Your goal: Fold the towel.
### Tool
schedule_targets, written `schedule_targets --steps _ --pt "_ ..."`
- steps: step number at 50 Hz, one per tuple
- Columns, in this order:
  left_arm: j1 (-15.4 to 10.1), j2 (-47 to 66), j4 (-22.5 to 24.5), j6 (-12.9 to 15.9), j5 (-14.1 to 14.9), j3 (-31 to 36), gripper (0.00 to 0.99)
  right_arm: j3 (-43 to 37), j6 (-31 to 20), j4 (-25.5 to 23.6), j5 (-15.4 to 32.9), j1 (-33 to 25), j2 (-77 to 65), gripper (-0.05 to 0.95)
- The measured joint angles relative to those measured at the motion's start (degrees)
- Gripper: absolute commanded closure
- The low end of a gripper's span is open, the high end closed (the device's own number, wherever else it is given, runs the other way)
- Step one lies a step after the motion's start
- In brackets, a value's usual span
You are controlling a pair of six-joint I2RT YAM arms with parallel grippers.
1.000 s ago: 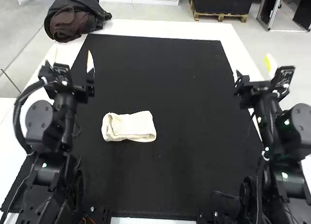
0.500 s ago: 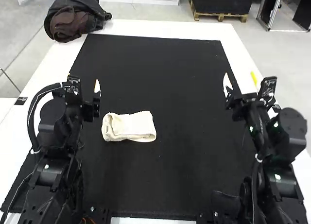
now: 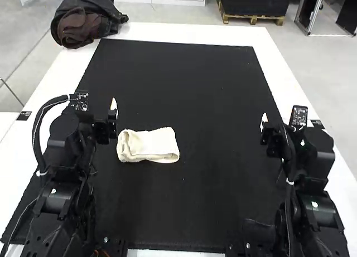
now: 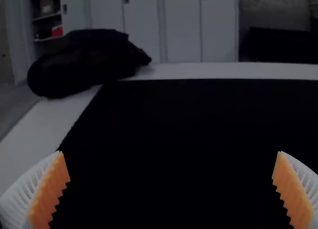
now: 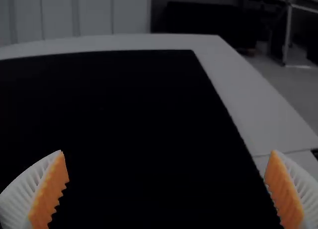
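Note:
In the high view a cream towel (image 3: pixel 148 145) lies folded into a small, roughly rectangular bundle, its left end rounded in a roll, on the black mat. My left gripper (image 3: pixel 100 116) is up and to the left of it, apart from the cloth. My right gripper (image 3: pixel 274 129) is well to the towel's right, over the mat's right side. In the left wrist view the left gripper (image 4: pixel 171 189) is open, its orange pads far apart with nothing between them. The right gripper (image 5: pixel 167 189) likewise stands open and holds nothing in the right wrist view.
The black mat (image 3: pixel 184 84) covers most of the white table (image 3: pixel 189 33). A dark jacket or bag (image 3: pixel 86 20) is heaped at the table's far left corner. Both arms stand along the mat's near left and near right sides.
Both grippers have moved inward over the mat and lower in the high view, the left one toward the towel's side. The towel has stayed as it was.

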Motion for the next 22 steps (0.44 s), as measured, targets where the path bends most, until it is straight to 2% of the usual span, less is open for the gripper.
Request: schedule_targets --steps 22 --pt "0.00 0.00 -0.07 -0.35 0.00 0.00 0.034 0.00 -0.20 -0.57 -1.29 0.00 0.00 -0.01"
